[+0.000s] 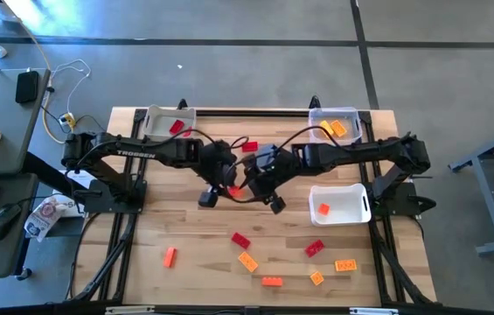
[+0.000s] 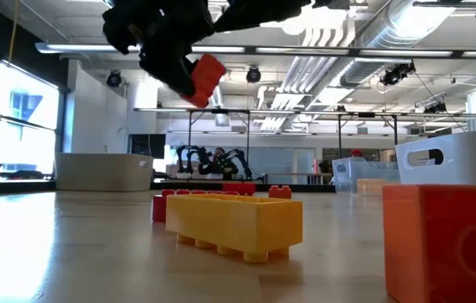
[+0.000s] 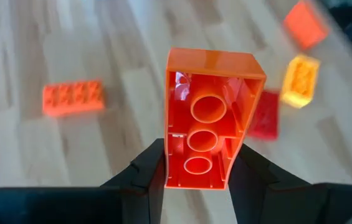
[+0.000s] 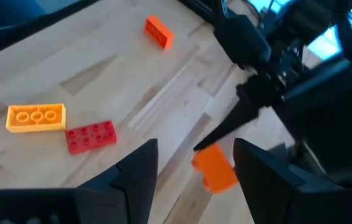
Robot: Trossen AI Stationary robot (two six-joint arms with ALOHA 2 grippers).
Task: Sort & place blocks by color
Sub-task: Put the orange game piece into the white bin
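- The desk (image 1: 185, 236) is wood, with white bins at the back corners and one on the right side (image 1: 341, 203).
- Left hand (image 3: 195, 180) is up over the middle of the desk, clamped on an orange block (image 3: 210, 121).
- Right hand (image 4: 194, 163) hangs right beside it, fingers apart, holding nothing.
- Loose blocks (image 1: 245, 260) lie scattered along the front.

Three white bins are being carried by the wooden tabletop (image 1: 185, 236): one bin (image 1: 166, 122) at the far left corner, another (image 1: 334, 124) at the far right corner, a third (image 1: 341, 204) nearer the right edge. A computer mouse (image 1: 2, 219) is being kept on the side desk.
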